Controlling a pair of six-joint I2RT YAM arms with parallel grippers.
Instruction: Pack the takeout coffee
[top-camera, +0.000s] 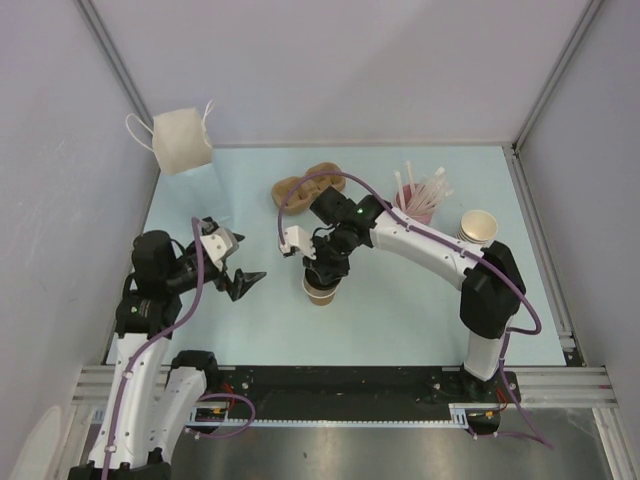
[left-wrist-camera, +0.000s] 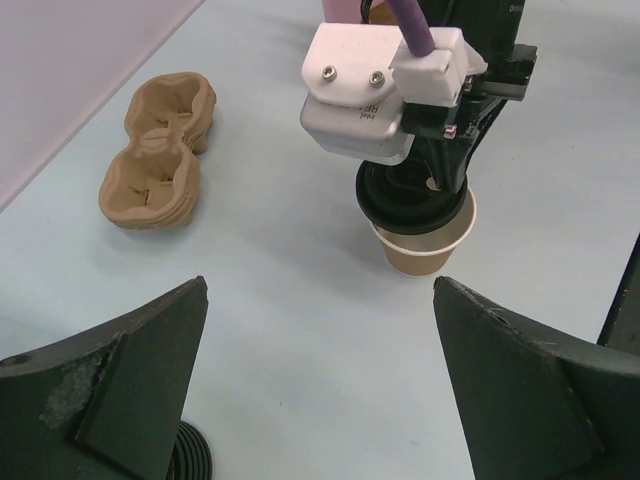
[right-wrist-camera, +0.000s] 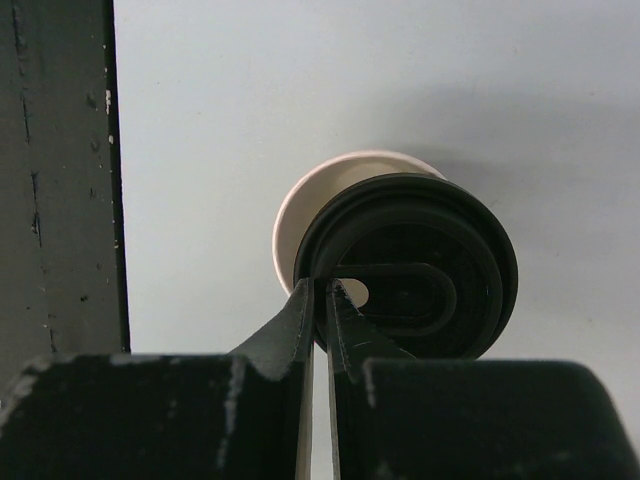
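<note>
Your right end effector (right-wrist-camera: 320, 300) is closed, its two fingers (right-wrist-camera: 290, 335) pinching the near rim of the black lid (right-wrist-camera: 410, 265). It holds the lid top side up over the mouth of the tan cup (left-wrist-camera: 425, 255). The lid sits off-centre: the right wrist view shows a crescent of the cup's cream rim beyond one side of it, and the left wrist view shows rim on the side away from the end effector. You cannot tell from these views whether the lid touches the rim. The cup stands upright on the pale blue counter (top-camera: 400, 310), near its middle and directly under the right wrist. Your left end effector (left-wrist-camera: 320, 290) is wide open and holds nothing. Its dark fingers (left-wrist-camera: 130, 380) frame the bottom corners of its own view, pointing at the cup from the left and well apart from it. Farther out, two brown pulp carriers (top-camera: 305, 185) lie together behind the cup, toward the back of the counter. To the back right is a pink cup of white straws (top-camera: 420, 200), and just beside that, nearer the right edge, a stack of tan cups (top-camera: 478, 228). A white paper bag (top-camera: 182, 140) stands at the back left corner.
</note>
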